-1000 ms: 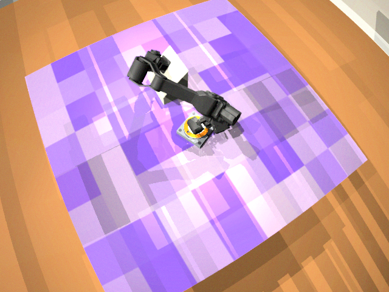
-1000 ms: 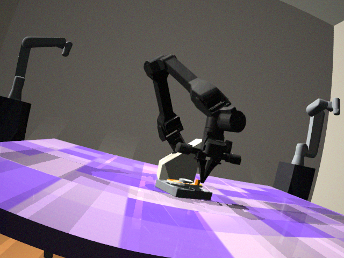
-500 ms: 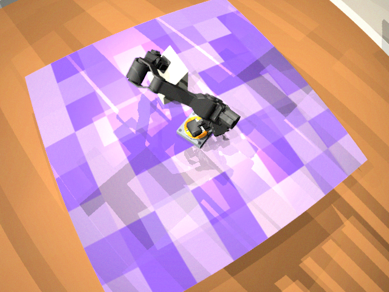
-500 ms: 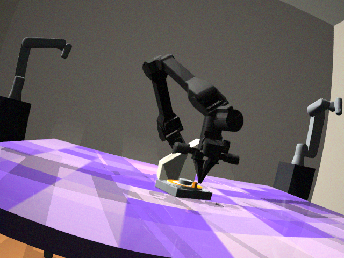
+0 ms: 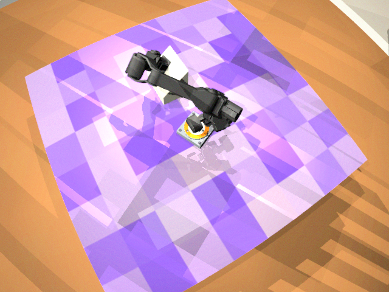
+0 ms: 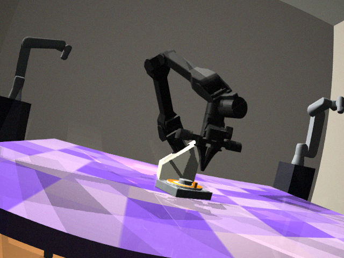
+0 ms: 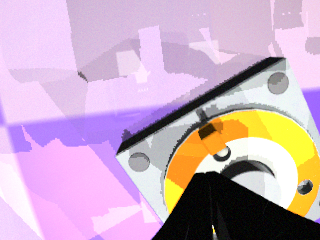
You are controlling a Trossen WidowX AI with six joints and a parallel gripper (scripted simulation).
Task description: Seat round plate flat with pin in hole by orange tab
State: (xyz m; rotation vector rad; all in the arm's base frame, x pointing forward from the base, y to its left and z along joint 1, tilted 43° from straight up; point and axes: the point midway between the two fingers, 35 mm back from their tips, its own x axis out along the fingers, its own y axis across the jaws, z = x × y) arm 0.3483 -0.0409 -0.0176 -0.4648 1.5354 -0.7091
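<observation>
Gripper (image 6: 205, 166), jaws pressed together and empty, is hovering above the round plate (image 7: 180, 174); orange tab (image 7: 212, 131) is lying just beyond the fingertips.

Grey walls (image 6: 110, 83) surround a purple-checked mat (image 5: 94, 157) on wood.

The plate (image 7: 194, 160) lies on the base (image 7: 280, 87), the pincer (image 6: 203, 167) raised above it.
</observation>
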